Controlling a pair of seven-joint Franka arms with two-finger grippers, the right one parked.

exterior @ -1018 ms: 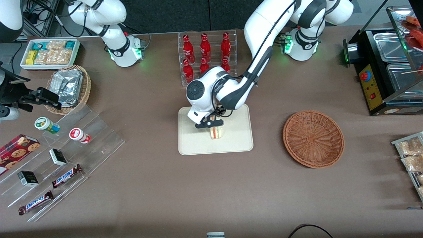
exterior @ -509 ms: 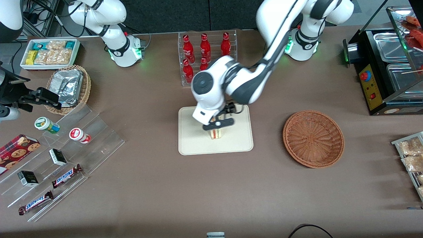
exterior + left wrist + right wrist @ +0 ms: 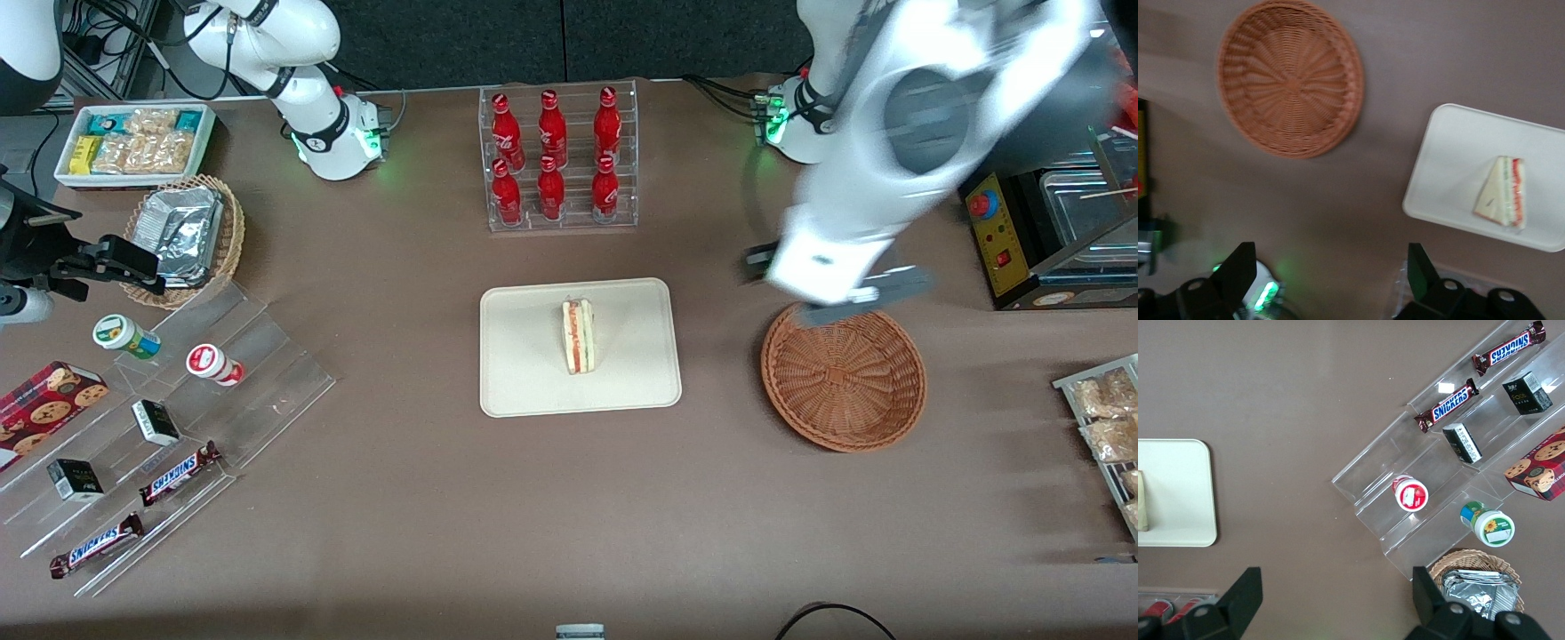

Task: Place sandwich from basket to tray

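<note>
One sandwich (image 3: 578, 336) is sitting on the tray (image 3: 524, 373) now, lying on its side with the red and green filling stripe facing up. We're seeing it well apart from our gripper (image 3: 840, 298), off toward the parked arm's end. We're holding the gripper up high over the basket (image 3: 843, 382) rim, fingers (image 3: 1239, 272) spread wide with nothing between them. Basket's bare inside.
</note>
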